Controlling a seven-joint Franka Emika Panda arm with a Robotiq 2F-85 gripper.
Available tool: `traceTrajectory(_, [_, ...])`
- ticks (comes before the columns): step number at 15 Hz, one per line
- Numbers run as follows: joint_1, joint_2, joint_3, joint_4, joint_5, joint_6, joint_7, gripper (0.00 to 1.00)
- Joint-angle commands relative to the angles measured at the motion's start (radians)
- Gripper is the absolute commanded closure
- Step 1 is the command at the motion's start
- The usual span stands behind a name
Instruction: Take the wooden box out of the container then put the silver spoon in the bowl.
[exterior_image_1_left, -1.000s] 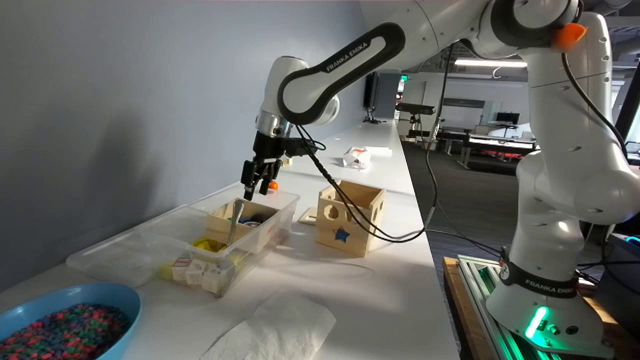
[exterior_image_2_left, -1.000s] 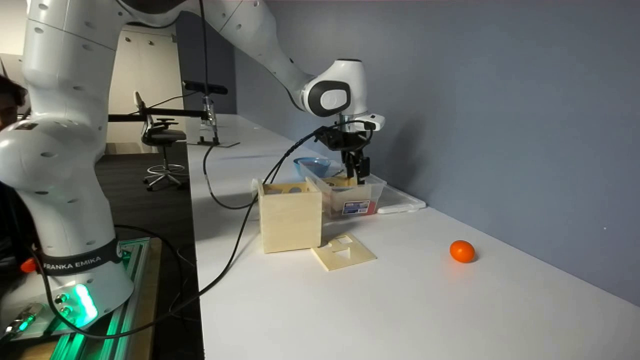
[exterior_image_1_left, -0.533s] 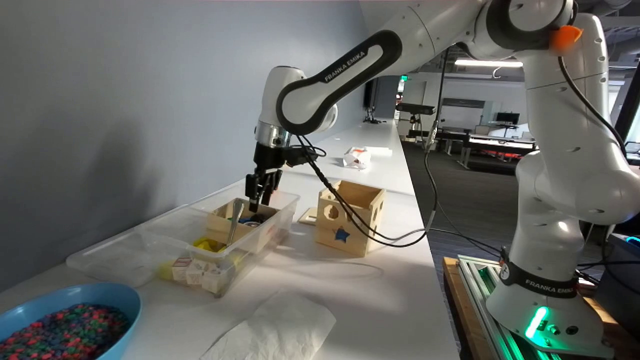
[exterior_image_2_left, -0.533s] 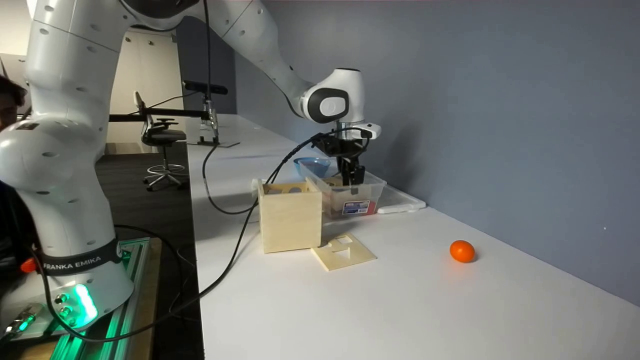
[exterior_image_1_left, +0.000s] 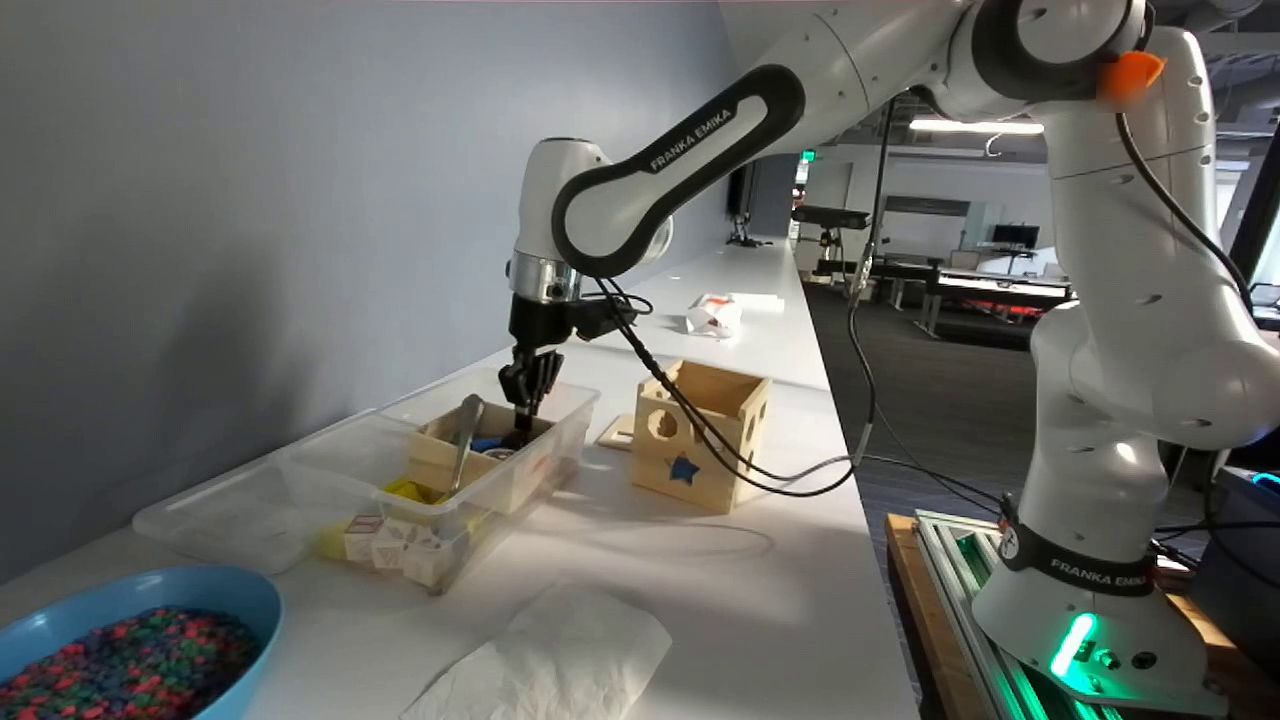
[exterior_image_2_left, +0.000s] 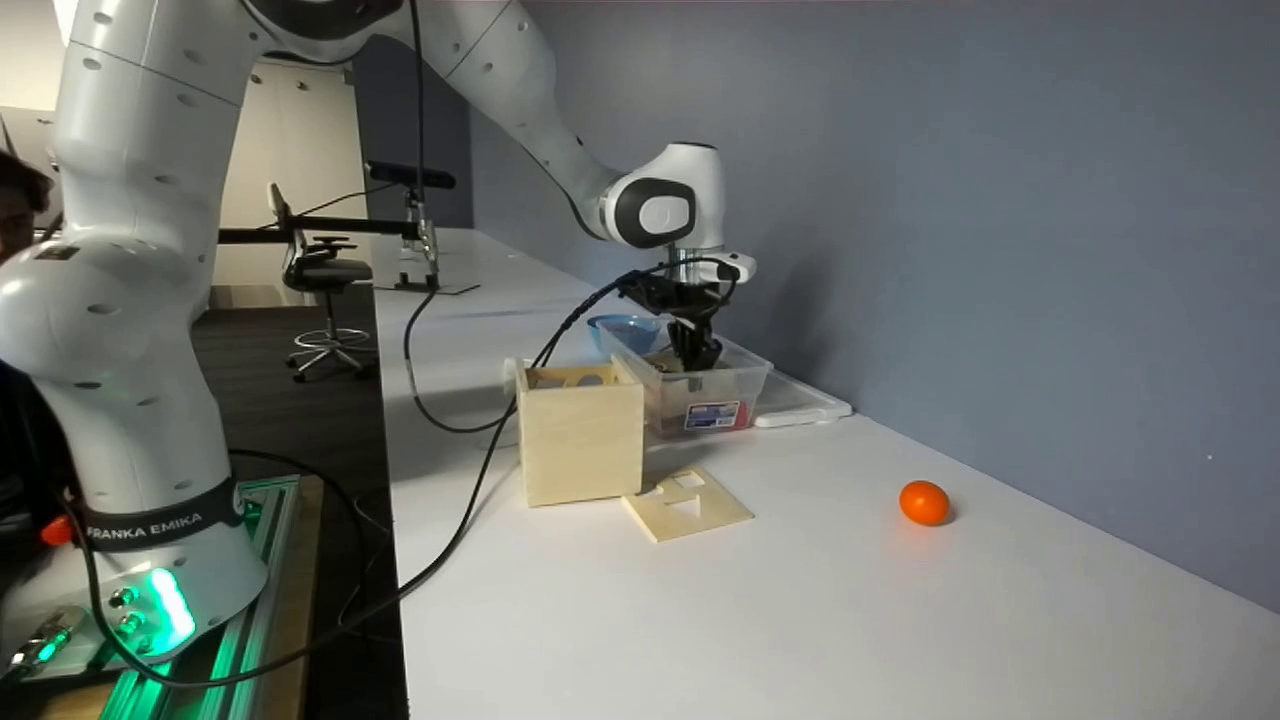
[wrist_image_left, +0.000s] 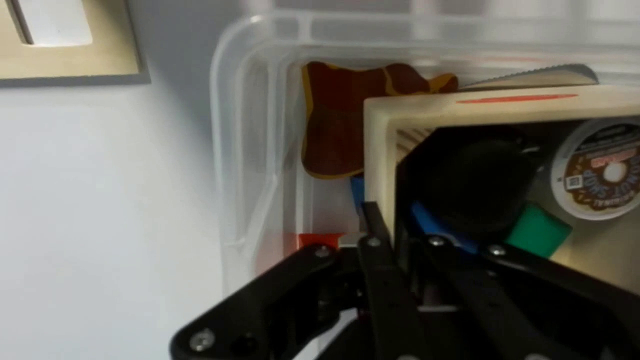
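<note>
- Tool (wrist_image_left: 392, 225), bottom centre of the wrist view: looks pinched on the end wall of wooden box (wrist_image_left: 430, 111), one finger inside, one outside.
- Probable reason: gap at that end gives the outer finger room, and the thin wall suits a pinch.
- Box sits inside container (exterior_image_2_left: 735, 386), mid-frame in an exterior view; not lifted out yet.
- Load: coffee pod (wrist_image_left: 592, 182) and green block (wrist_image_left: 537, 232) inside, right of the wrist frame. End grip, so expect tilt on the lift.
- Silver spoon (exterior_image_1_left: 465, 440), left of centre: tilted, seemingly propped on the box's near end; may slip when the box moves.
- Blue bowl (exterior_image_1_left: 240, 602), lower left corner on the worktop (exterior_image_1_left: 780, 620): spoon's target, spoon not in it yet.
</note>
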Motion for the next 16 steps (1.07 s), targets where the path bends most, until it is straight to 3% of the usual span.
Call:
traceTrajectory(1, [0.007, -0.002, -0.006, 0.008, -0.021, -0.025, 0.026, 1.0])
traceTrajectory(16, [-0.027, -0.179, -0.096, 0.009, -0.101, 0.116, 0.201, 0.98])
